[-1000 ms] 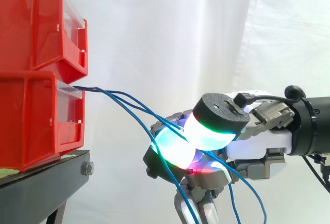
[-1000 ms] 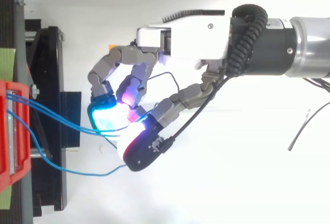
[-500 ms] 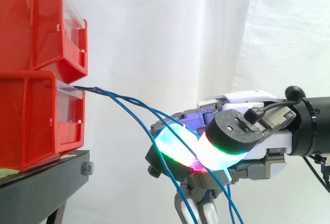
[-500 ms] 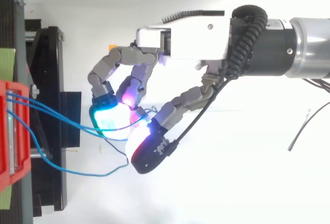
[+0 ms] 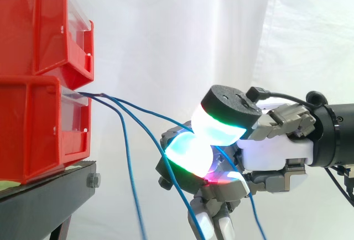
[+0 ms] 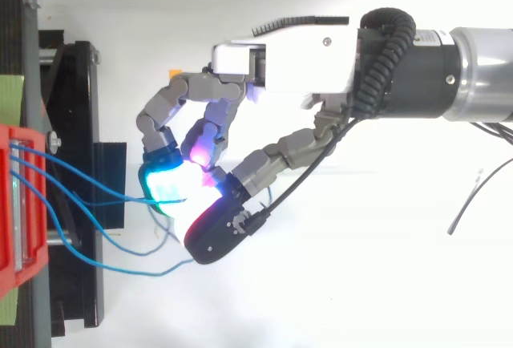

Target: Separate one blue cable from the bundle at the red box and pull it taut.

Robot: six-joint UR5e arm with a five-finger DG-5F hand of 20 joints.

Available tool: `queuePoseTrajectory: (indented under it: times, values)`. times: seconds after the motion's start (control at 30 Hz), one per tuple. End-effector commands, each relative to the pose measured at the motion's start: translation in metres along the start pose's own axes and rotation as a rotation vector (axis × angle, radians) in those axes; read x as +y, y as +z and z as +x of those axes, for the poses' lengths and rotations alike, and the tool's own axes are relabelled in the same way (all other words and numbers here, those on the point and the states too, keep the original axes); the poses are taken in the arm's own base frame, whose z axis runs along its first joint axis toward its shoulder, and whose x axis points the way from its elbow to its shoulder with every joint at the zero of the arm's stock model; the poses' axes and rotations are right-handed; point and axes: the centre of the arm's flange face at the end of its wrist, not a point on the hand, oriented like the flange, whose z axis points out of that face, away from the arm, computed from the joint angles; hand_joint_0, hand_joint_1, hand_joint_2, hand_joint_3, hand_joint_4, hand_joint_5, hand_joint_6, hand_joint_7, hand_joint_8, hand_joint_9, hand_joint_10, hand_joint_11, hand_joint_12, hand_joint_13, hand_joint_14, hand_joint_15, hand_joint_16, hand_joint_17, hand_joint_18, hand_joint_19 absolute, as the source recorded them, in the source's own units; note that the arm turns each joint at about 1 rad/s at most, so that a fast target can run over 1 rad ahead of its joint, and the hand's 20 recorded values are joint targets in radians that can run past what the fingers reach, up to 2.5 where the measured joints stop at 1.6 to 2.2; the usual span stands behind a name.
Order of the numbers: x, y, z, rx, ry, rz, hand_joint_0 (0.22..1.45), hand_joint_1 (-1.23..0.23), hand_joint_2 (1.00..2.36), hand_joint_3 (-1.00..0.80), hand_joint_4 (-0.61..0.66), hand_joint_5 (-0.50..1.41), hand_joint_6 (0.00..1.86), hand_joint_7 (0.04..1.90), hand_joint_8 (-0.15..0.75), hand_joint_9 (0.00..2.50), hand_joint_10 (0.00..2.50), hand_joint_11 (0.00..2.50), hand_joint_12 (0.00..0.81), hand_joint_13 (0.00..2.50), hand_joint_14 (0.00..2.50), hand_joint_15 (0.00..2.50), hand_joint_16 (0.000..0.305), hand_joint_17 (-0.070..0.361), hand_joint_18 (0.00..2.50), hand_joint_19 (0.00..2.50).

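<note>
From the lower red bin at 9 o'clock the blue cables sag out, none taut. The robot hand has its thumb and finger pads closed on a single blue cable — separating seems nearly done. Next, I judge, a steady pull toward 3 o'clock, where room is open — the bin's front edge may rub the cable.

This is a robotics lab, a test setup by the look of it: a plain white curtain hangs behind my arm, and stacked red bins sit on a black metal stand bolted at its corner.
</note>
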Motion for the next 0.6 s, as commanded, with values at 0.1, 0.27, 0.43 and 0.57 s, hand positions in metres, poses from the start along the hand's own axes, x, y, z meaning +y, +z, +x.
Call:
queuePoseTrajectory:
  times: [0.1, 0.27, 0.43, 0.57]
  values:
    - [0.0001, 0.0001, -0.0001, 0.000, 0.000, -0.001, 0.53, -0.65, 1.00, -0.50, 0.08, -0.14, 0.88, 1.09, 0.361, 1.21, 0.02, 1.25, 0.413, 0.96, 0.02, 0.62, 0.052, 0.117, 0.97, 0.69]
    - [0.0001, 0.0001, -0.0001, 0.000, 0.000, -0.001, 0.52, -0.64, 1.00, -0.50, 0.09, -0.14, 0.86, 1.08, 0.375, 1.20, 0.02, 1.24, 0.422, 0.96, 0.02, 0.62, 0.053, 0.120, 0.98, 0.69]
    - [0.0001, 0.0001, -0.0001, 0.000, 0.000, -0.001, 0.51, -0.63, 1.00, -0.50, 0.08, -0.14, 0.85, 1.05, 0.372, 1.20, 0.02, 1.24, 0.423, 0.96, 0.02, 0.62, 0.054, 0.121, 0.98, 0.69]
    - [0.0001, 0.0001, -0.0001, 0.000, 0.000, -0.001, 0.51, -0.62, 1.00, -0.50, 0.09, -0.14, 0.85, 1.04, 0.375, 1.20, 0.02, 1.24, 0.424, 0.96, 0.02, 0.61, 0.054, 0.121, 0.98, 0.68]
